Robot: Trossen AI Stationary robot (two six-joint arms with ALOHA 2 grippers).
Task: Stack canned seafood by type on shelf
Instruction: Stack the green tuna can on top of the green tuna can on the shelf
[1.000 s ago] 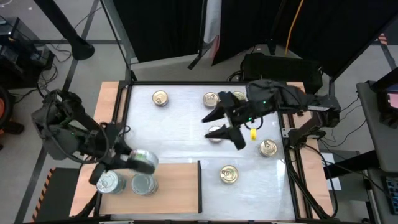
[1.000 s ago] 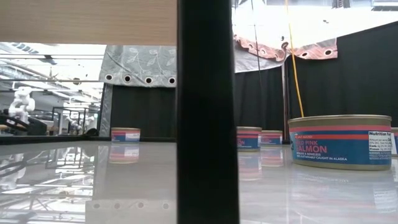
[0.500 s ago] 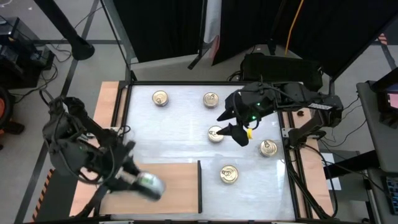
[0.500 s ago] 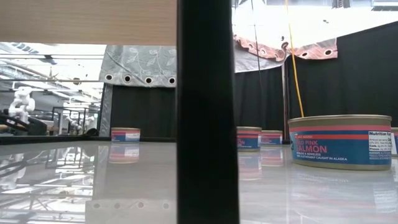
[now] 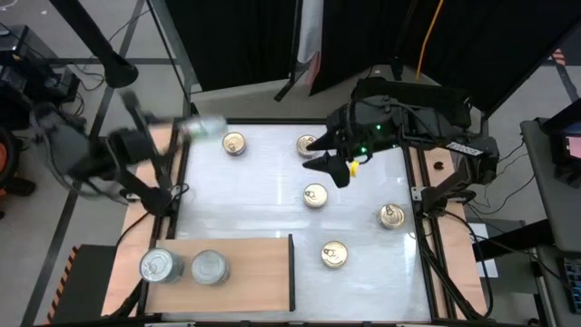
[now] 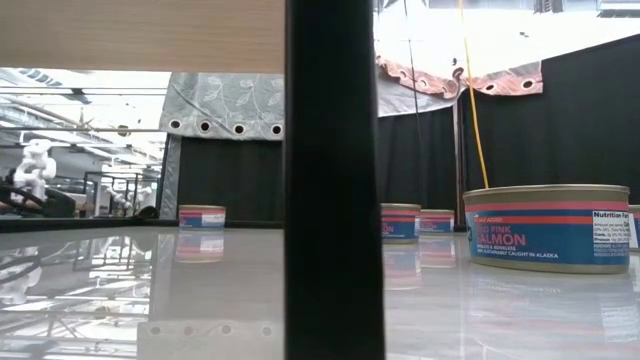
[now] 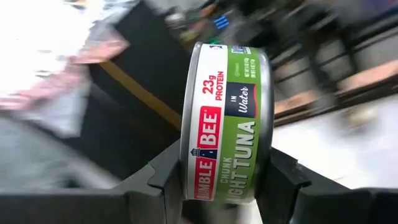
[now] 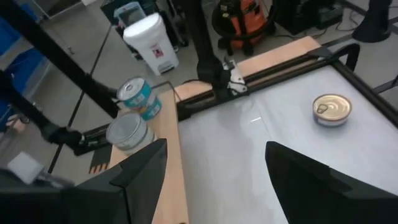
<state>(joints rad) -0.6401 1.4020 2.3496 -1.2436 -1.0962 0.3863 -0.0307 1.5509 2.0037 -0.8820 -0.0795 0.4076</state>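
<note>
Left gripper (image 7: pixel 227 186) clamps a green-labelled tuna tin (image 7: pixel 227 121) on edge between its fingers, raised over the table's far-left corner. Right gripper (image 5: pixel 325 162) hangs with jaws spread wide and empty beside a gold-lidded tin (image 5: pixel 307 143) at the far edge. Two silver-lidded tins (image 5: pixel 156 265) sit side by side on the wooden shelf (image 5: pixel 259 272), near-left. Other gold-lidded tins lie scattered on the white tabletop (image 5: pixel 263 195).

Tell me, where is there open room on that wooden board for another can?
The shelf is bare from the two silver-lidded tins at its left end across to its dark right edge. The white tabletop is also open in the middle left; its right half, with gold-lidded tins, is busier.
</note>
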